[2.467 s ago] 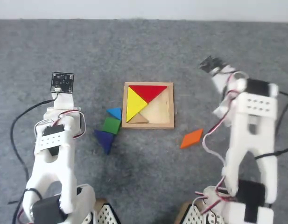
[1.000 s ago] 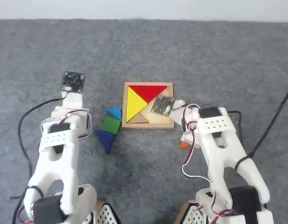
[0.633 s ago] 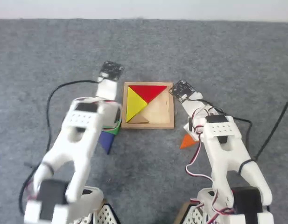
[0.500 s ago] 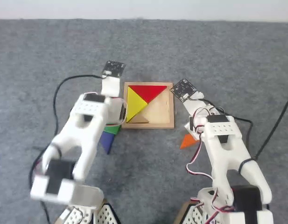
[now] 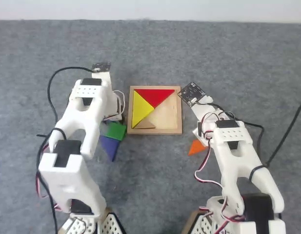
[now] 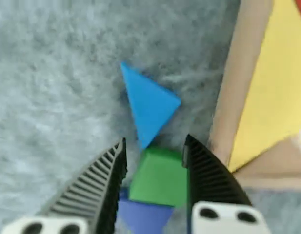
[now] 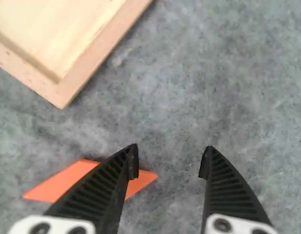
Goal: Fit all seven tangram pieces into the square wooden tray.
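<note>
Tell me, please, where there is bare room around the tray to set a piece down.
Free: carpet beyond the tray's far rim, and before its near rim. Crowded: its left side, where the blue triangle, green square and dark blue piece cluster under the left gripper.

I count one tray [image 5: 179,109] and seven pieces. Five of them are triangles: one red triangle [image 5: 154,95], one yellow triangle [image 5: 139,108], one tan triangle [image 5: 144,125], one light blue triangle [image 6: 149,104] and one dark blue triangle [image 5: 110,145]. There is one green square [image 5: 116,130] and one orange parallelogram [image 5: 195,147]. Three pieces lie in the tray, all triangles: red, yellow and tan. Four lie on the one grey mat [image 5: 213,53]: three left of the tray, one to its right. My arms number two: left arm [image 5: 87,112], right arm [image 5: 233,151].
</note>
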Action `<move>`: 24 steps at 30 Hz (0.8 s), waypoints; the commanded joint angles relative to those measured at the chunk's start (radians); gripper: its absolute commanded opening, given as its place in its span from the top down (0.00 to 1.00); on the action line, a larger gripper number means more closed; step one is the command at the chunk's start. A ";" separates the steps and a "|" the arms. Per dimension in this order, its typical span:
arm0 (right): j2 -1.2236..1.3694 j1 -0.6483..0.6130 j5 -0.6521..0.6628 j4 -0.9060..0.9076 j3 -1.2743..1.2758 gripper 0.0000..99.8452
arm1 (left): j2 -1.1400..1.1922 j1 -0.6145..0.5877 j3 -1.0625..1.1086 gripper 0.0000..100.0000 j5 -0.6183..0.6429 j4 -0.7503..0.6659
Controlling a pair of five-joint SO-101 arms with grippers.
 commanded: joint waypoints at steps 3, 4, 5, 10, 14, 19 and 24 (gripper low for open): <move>-0.004 0.010 -0.009 -0.015 -0.008 0.78 | -0.207 -0.011 0.136 0.81 -0.152 0.035; -0.004 0.010 -0.009 -0.015 -0.008 0.78 | -0.265 -0.011 0.197 0.81 -0.149 0.011; -0.004 0.010 -0.009 -0.015 -0.008 0.78 | -0.333 -0.011 0.259 0.81 -0.130 -0.021; -0.004 0.010 -0.009 -0.013 -0.008 0.78 | -0.738 -0.011 0.559 0.81 -0.064 -0.127; -0.004 0.010 -0.009 -0.010 -0.008 0.78 | -0.967 -0.012 0.722 0.77 -0.017 -0.126; -0.004 0.008 -0.009 -0.010 -0.006 0.78 | -0.950 -0.046 0.753 0.76 0.025 -0.135; -0.004 0.008 -0.009 -0.010 -0.006 0.78 | -0.701 -0.048 0.688 0.77 -0.015 -0.100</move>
